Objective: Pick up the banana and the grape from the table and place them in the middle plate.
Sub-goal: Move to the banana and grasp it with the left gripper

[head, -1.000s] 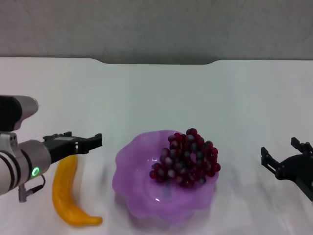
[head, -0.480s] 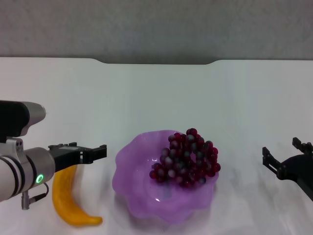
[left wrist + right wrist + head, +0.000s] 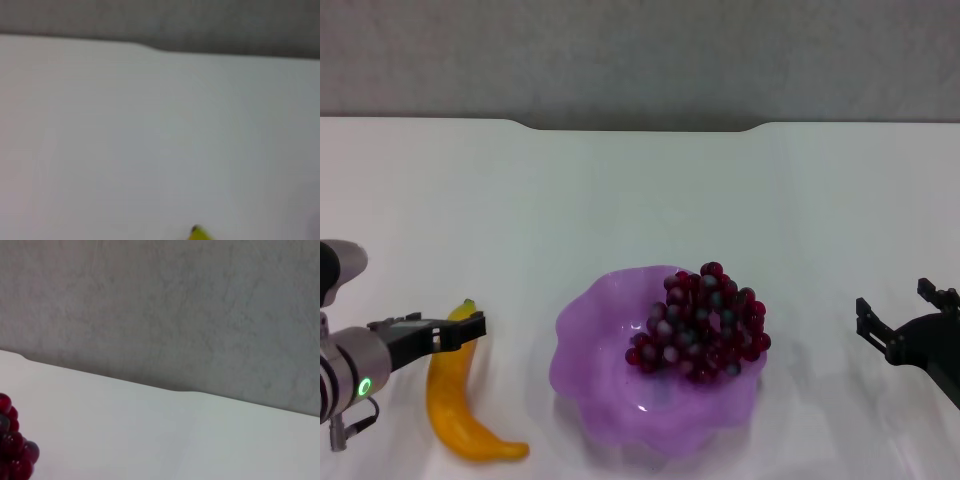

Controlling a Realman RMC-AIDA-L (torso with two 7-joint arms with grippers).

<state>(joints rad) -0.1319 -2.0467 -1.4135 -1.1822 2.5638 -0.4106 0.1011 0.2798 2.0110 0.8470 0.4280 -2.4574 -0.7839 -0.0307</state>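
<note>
Moving, left gripper (image 3: 448,330), jaw state unclear, over banana (image 3: 460,400) stem; off-centre pinch could slip; right gripper (image 3: 905,322) spread, idle

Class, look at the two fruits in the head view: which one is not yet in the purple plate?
The banana: it lies on the table left of the middle plate, while the grape sits inside it.

Bright even light, soft shadows; left wrist view blurry, head view sharp.
</note>
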